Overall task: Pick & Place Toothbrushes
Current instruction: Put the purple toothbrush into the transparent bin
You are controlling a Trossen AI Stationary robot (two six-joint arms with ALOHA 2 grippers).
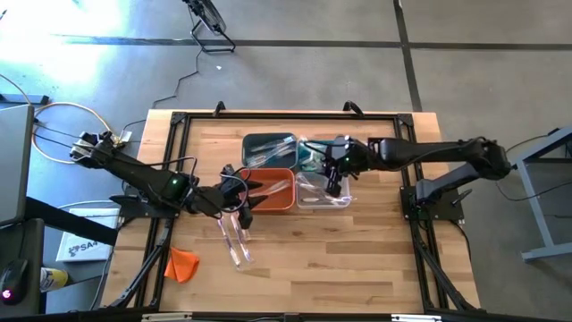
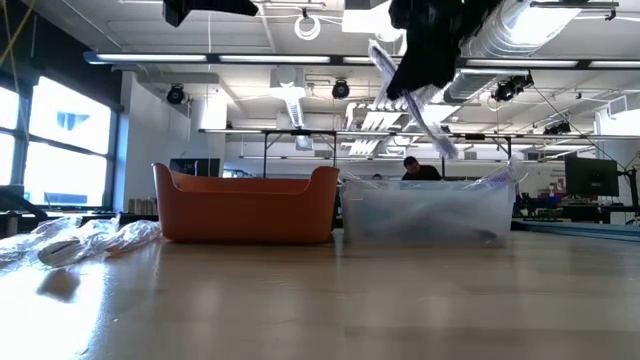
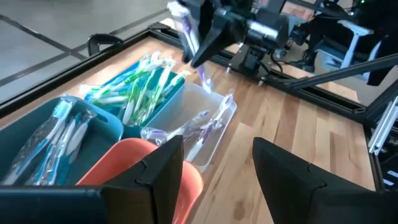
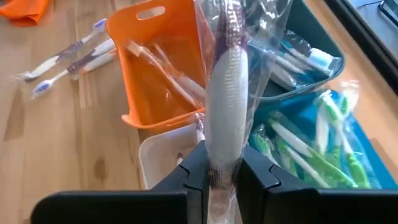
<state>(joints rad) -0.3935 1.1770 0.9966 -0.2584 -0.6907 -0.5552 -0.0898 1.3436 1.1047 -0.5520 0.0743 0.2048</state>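
My right gripper (image 4: 222, 177) is shut on a wrapped toothbrush with a white and purple handle (image 4: 225, 106), above the clear bin (image 1: 335, 199). In the low view this toothbrush (image 2: 415, 100) slants below the gripper, over the clear bin (image 2: 430, 210). My left gripper (image 3: 214, 180) stands open with nothing between its fingers, by the left end of the orange bin (image 1: 279, 199). Three wrapped toothbrushes (image 1: 237, 237) lie flat on the table in front of it. More toothbrushes lie in the teal bin (image 3: 140, 87), the dark grey bin (image 3: 56, 137), the orange bin and the clear bin. My right gripper pinches the toothbrush's handle (image 4: 222, 155), wrapper and all, between its two fingers. The fingers slant downward from the table's right side, and the brush lies crosswise to them, sticking out on both sides. It hangs tilted, lifted clear above the clear bin.
The four bins stand together at the table's middle: dark grey (image 1: 268, 148) and teal (image 1: 315, 154) on the far side, orange and clear on the near side. An orange cloth lump (image 1: 181, 264) lies near the front left. Bare wood spreads across the near right.
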